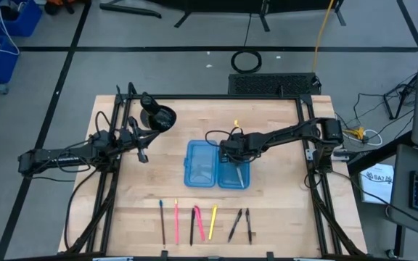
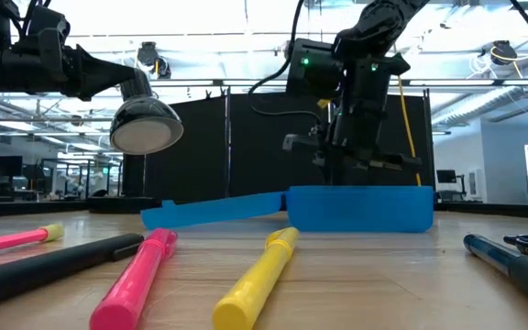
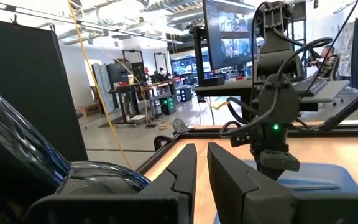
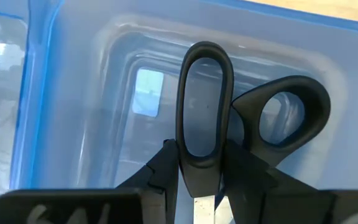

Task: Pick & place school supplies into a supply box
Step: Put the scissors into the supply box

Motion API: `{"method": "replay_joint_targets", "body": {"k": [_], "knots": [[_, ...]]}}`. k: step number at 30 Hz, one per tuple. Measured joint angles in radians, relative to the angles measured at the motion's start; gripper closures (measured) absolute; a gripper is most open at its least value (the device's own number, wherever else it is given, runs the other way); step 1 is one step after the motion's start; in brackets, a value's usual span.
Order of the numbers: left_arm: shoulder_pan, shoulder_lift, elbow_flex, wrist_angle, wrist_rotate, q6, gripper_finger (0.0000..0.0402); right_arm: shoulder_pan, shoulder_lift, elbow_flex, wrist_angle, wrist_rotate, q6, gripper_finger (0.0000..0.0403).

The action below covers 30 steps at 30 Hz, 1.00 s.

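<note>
The right gripper (image 1: 227,152) is over the right half of the open blue supply box (image 1: 201,164) in the middle of the table, its fingers (image 4: 166,168) clamped on the dark-handled scissors (image 4: 229,124), whose loops hang just above the box floor. Off to the left, the left gripper (image 1: 142,154) waits above the table near a black round lamp (image 1: 162,117), fingers (image 3: 182,171) nearly together with only a thin gap. Along the near edge the pens and pencils (image 1: 194,221) lie in a row.

Two slender matte-black jointed arms (image 1: 71,154) carry black looped cables; the right wrist housing (image 3: 272,99) shows a green indicator light.
</note>
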Motion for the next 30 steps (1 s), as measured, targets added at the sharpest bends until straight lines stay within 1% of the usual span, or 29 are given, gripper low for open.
{"method": "replay_joint_targets", "body": {"k": [11,13,17,19,21,24,30], "knots": [[0.000,0.000,0.000,0.004,0.001,0.002,0.0355,0.000,0.007,-0.001,-0.003,0.001,-0.017,0.0311],[0.000,0.000,0.000,0.004,0.001,0.002,0.0355,-0.001,0.007,-0.002,0.002,0.001,-0.015,0.0284],[0.000,0.000,0.000,0.004,0.002,-0.005,0.0355,-0.001,0.005,-0.002,0.008,0.000,0.018,0.0204],[0.000,0.000,0.000,0.004,0.002,-0.006,0.0355,-0.001,0.005,-0.002,0.008,-0.001,0.024,0.0179],[0.000,0.000,0.000,0.003,0.003,-0.006,0.0355,-0.001,0.005,-0.002,0.007,-0.001,0.024,0.0167],[0.000,0.000,0.000,0.002,0.003,-0.006,0.0355,-0.001,-0.005,-0.004,0.009,-0.001,0.017,0.0164],[0.000,0.000,0.000,0.002,0.003,-0.008,0.0355,-0.006,-0.072,-0.008,-0.004,0.016,0.008,0.0179]]}}
